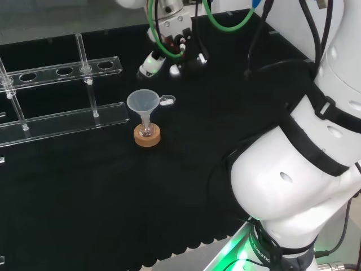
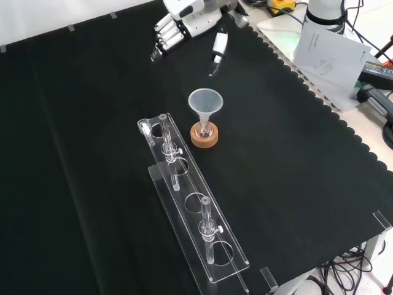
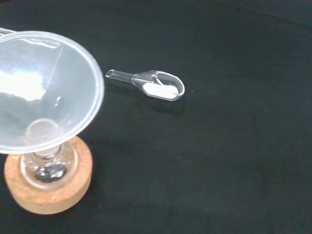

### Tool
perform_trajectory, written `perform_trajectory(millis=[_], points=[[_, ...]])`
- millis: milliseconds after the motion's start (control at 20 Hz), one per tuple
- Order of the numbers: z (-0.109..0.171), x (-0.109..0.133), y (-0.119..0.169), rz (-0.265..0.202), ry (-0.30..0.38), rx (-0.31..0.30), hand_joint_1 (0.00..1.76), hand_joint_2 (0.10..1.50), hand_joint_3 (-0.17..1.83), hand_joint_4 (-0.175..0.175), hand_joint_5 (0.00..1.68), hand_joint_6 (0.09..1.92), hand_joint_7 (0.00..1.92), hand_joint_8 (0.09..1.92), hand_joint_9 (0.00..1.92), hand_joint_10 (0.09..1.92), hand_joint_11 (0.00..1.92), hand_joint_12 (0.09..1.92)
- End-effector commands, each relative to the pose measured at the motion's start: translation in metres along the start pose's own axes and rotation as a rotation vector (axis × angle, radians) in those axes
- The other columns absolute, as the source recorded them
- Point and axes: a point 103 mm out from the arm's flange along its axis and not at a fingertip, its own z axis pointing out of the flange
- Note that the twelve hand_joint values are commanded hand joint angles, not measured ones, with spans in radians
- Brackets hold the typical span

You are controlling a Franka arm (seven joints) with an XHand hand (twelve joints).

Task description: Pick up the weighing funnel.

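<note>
**labrat42:** where are you at with the pickup?

**op:** Approach stage, nothing grabbed yet. My hand [image 2: 187, 23] hangs above the cloth [image 3: 243, 170], fingers [image 2: 163, 40] relaxed, thumb spread off to the side, holding nothing. The weighing funnel [image 3: 156, 87] lies flat on the cloth just beside the funnel [image 3: 46, 92]. They're not touching, and its stem aims at the funnel's rim. In the head view it sits right of the funnel's mouth, with the hand farther back and well apart from it.

**labrat42:** what's the tricky bit?

**op:** I reckon I have to come down over it, then pinch the scoop body between thumb and fingers. It lies low, so the fingertips need to get right down to the cloth. There's a bit of white powder [image 3: 158, 90] in the scoop, so I'd keep it level on the lift. The funnel on its cork ring [image 3: 48, 195] is also near enough that a spread hand could knock it.
</note>
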Motion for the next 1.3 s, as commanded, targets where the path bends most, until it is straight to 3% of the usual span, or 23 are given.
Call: perform_trajectory(millis=[50, 350, 550, 850, 1300], points=[[0.0, -0.044, 0.021, 0.022, 0.038, 0.009, 0.57, 0.78, 0.15, -0.067, 0.35, 0.09, 0.1, 0.71, 0.34, 0.74, 0.24, 1.45], [0.007, -0.066, 0.043, 0.02, 0.05, 0.049, 0.6, 0.78, 0.17, -0.067, 0.39, 0.09, 0.19, 0.73, 0.44, 0.71, 0.27, 1.43], [0.014, -0.072, 0.06, 0.029, 0.001, 0.07, 0.72, 0.79, 0.2, -0.062, 0.46, 0.09, 0.26, 0.73, 0.49, 0.68, 0.29, 1.42], [0.035, -0.064, 0.084, 0.023, -0.033, 0.08, 0.85, 0.72, 0.33, -0.052, 0.55, 0.09, 0.33, 0.7, 0.56, 0.61, 0.34, 1.38], [0.065, -0.044, 0.117, -0.017, -0.064, 0.086, 0.87, 0.66, 0.47, -0.049, 0.59, 0.09, 0.38, 0.7, 0.63, 0.59, 0.39, 1.35]])
